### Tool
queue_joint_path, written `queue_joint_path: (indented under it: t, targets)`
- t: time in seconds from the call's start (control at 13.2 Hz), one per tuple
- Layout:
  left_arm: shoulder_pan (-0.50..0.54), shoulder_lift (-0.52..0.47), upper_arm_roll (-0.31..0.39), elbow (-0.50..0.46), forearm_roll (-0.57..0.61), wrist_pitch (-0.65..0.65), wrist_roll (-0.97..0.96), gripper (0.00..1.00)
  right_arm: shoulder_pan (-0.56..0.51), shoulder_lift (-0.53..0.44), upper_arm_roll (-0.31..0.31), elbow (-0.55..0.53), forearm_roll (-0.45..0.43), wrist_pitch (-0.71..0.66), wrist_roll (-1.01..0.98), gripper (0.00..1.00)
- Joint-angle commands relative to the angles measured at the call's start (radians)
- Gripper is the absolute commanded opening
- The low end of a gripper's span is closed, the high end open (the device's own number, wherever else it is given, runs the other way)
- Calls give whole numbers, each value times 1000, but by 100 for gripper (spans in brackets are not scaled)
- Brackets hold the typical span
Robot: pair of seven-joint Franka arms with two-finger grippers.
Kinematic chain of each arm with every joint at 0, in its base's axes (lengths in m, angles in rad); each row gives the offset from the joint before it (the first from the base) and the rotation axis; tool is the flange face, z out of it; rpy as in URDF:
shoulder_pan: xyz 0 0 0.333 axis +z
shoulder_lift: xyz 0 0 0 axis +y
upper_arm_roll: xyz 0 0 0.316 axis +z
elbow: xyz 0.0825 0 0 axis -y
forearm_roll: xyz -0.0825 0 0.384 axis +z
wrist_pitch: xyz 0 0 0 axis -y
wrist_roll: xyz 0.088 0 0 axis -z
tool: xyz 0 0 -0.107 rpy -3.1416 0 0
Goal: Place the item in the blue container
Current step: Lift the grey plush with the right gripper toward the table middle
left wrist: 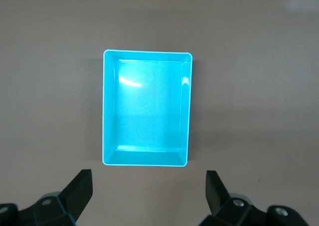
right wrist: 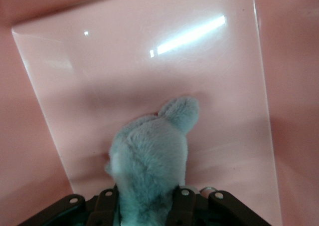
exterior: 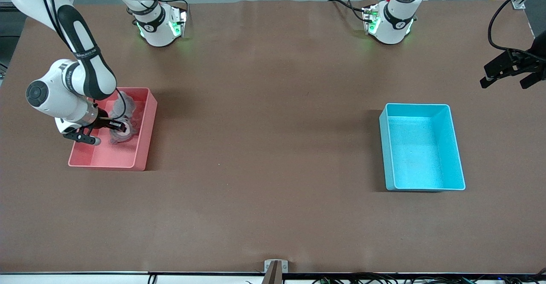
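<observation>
The item is a grey plush toy (right wrist: 149, 161) lying in the pink bin (exterior: 147, 137) at the right arm's end of the table. It looks soft, light and squashy, so it should give under the fingers and not slip; a pinch across the thick of its body seems the safest hold (an ear or limb would likely stretch and dangle).

The right gripper (exterior: 111, 127) is down inside the pink bin, its fingers drawn in against the toy's body on both sides. Whether the grip is firm yet is hard to judge from the wrist view, since fur hides the fingertips. The toy rests on the bin's floor, and nothing else shows in that bin.

The blue bin (exterior: 456, 147) stands well apart, toward the left arm's end, and is empty. The left gripper (left wrist: 149, 188) waits above the table near it, fingers spread wide and holding nothing.
</observation>
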Motion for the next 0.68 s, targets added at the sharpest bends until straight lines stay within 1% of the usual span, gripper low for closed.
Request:
queue_joint_path:
  t: [0.0, 0.15, 0.3, 0.38, 0.53, 0.61]
  targets:
    - [3, 5, -4, 21, 14, -16, -5, 100, 8, -59, -3, 124, 18, -232, 3, 4]
    - [3, 5, -4, 21, 14, -16, -5, 100, 8, -62, -5, 316, 16, -494, 12, 4]
    - [3, 5, -4, 21, 14, -16, -2, 100, 19, -63, -2, 440, 15, -662, 96, 4]
    - [3, 5, -4, 21, 14, -16, -2, 100, 51, -69, -2, 470, 15, -710, 161, 4]
    - [1, 5, -4, 22, 14, -17, -2, 100, 153, -111, 0, 467, 16, -730, 370, 4]
    - [1, 5, -5, 21, 14, -16, -2, 100, 222, -112, 0, 464, 18, -729, 503, 4]
